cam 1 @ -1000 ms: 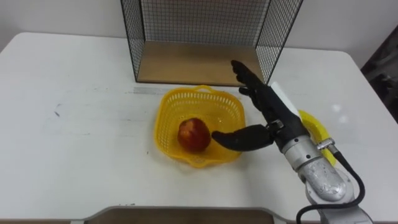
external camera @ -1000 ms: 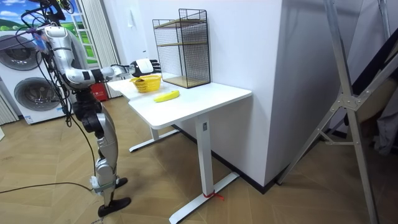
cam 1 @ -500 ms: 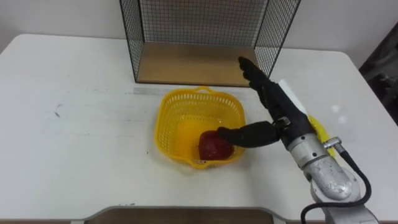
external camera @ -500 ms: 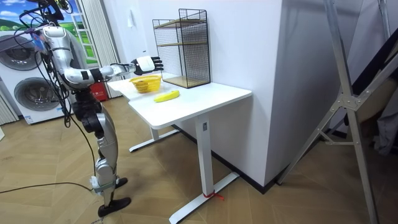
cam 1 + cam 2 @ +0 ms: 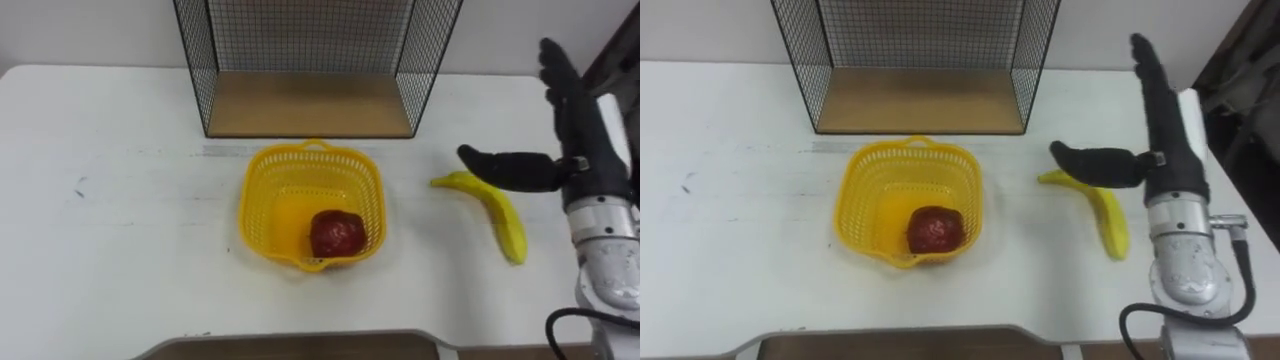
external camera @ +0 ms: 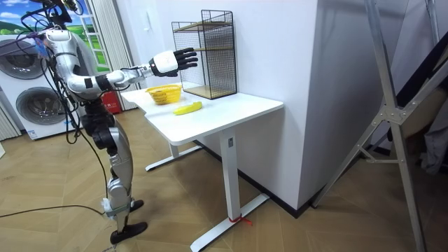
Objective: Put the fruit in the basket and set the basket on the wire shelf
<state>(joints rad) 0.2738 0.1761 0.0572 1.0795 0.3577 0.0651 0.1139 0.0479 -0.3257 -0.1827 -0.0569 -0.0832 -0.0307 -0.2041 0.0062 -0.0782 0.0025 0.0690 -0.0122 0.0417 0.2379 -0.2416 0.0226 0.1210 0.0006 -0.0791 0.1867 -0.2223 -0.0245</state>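
Two pieces of fruit show on the white table [image 5: 120, 240]. A red apple [image 5: 336, 234] lies inside the yellow basket [image 5: 252, 200], toward its near right corner. A banana [image 5: 503, 217] lies on the tabletop to the basket's right, apart from it, with its thin end pointing toward the basket and its body curving toward the robot. The basket stands on the table just in front of the wire shelf [image 5: 200, 60], not on the shelf's bare wooden bottom board [image 5: 308, 103]. The right hand [image 5: 580, 150] hangs over the table's right side near the banana. It is empty, with its fingers straight and pointing away from the robot and its thumb stretched out sideways above the banana's thin end. In the room view the robot stands upright at the table's end on the room view's left. Its right arm is stretched forward with the hand raised above the tabletop, and a washing machine [image 6: 31, 105] stands behind it.
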